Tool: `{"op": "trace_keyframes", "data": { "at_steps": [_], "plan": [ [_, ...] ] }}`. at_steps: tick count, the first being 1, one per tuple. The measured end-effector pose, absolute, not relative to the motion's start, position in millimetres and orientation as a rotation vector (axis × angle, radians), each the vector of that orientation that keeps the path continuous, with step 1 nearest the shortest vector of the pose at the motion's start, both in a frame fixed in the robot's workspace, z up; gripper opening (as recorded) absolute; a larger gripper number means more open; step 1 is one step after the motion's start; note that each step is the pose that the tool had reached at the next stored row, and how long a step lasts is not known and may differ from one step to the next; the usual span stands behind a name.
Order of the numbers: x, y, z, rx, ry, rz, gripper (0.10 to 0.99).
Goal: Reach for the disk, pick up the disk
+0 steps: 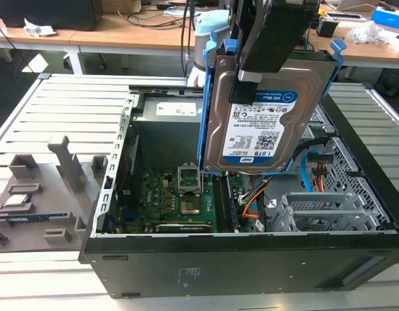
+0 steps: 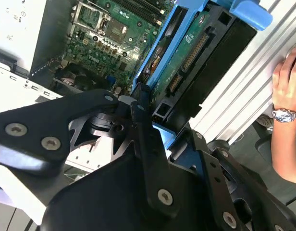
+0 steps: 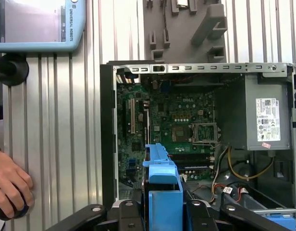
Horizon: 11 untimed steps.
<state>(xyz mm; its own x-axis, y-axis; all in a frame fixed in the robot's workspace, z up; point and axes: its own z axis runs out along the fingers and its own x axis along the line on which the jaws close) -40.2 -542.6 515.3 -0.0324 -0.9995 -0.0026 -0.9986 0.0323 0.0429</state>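
Note:
The disk (image 1: 264, 123), a silver hard drive with a blue-and-white label and a bright blue side frame, hangs upright in the air above the open computer case (image 1: 251, 265). My gripper (image 1: 250, 81) comes down from above and is shut on its upper part. In the second wrist view the disk (image 2: 196, 57) shows edge-on between the black fingers (image 2: 141, 130). In the first wrist view its blue frame (image 3: 163, 190) rises between the fingers (image 3: 131, 216), over the case interior.
Inside the case lie a green motherboard (image 1: 180, 201), a grey power-supply box (image 3: 263, 115) and orange cables (image 1: 251, 207). A grey fixture plate (image 1: 50, 188) sits on the ribbed table at the exterior view's left. A person's hand (image 3: 8, 187) rests on the table beside the case.

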Motion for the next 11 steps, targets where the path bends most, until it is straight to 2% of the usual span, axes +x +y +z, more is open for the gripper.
{"op": "trace_keyframes", "data": {
  "at_steps": [11],
  "plan": [
    [-40.2,-570.9,515.1,2.166,-2.237,-0.051,0.365]
  ]
}}
